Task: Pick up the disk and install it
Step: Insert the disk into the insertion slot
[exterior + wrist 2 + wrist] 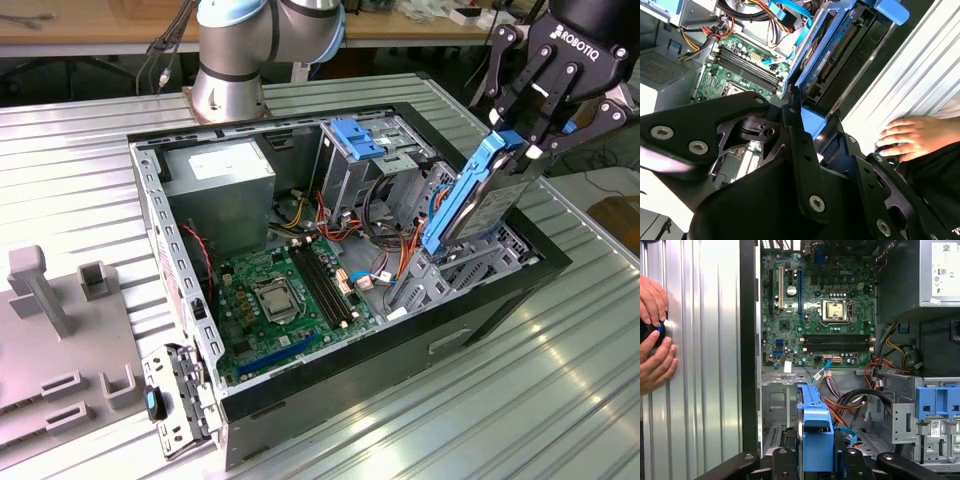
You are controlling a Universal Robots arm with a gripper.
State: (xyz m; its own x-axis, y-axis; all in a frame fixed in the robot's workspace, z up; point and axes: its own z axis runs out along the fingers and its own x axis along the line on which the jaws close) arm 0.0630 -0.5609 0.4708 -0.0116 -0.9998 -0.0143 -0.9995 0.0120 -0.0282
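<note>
The disk (470, 205), a dark-grey drive in a bright blue carrier frame, hangs tilted over the drive bay (480, 265) at the open computer case's (400, 345) corner on the exterior view's right. My gripper (520, 150) is shut on its upper end, a black finger on each flat side. The disk's lower end sits at the bay's mouth among the cables. In the first wrist view the blue carrier (815, 425) stands edge-on between my fingers (782, 457), pointing into the case. In the second wrist view the disk (832, 55) runs away from my gripper (815, 125).
Inside the case lie the motherboard (280, 300), grey power supply (220, 185), a light-blue slotted bracket (365, 135) and loose cables (385, 200). A person's hand (652, 340) rests on a black knob on the ribbed metal table beside the case. Grey fixtures (40, 290) stand at the exterior view's left.
</note>
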